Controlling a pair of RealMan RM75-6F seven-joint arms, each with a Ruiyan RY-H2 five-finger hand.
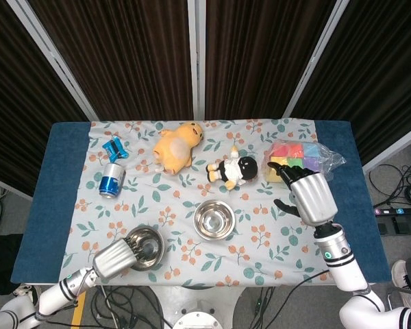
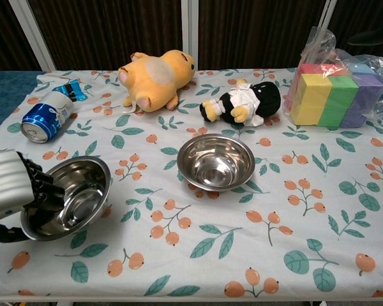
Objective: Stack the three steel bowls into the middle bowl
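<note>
My left hand [image 1: 115, 258] [image 2: 11, 190] grips the near rim of a steel bowl [image 1: 146, 245] [image 2: 71, 196], fingers hooked inside it. That bowl is tilted, its open side facing left and its far edge raised off the cloth. The middle steel bowl [image 1: 213, 219] [image 2: 216, 162] stands upright on the floral cloth, well to the right of the held bowl. Only these two bowls show. My right hand [image 1: 308, 196] hovers right of the middle bowl, near the block bag, fingers spread and holding nothing.
At the back of the table lie a yellow plush [image 1: 177, 145], a black-and-white doll [image 1: 231, 169], a blue can [image 1: 111, 180], a blue wrapper [image 1: 114, 147] and bagged foam blocks [image 1: 298, 157]. The doll lies just behind the middle bowl.
</note>
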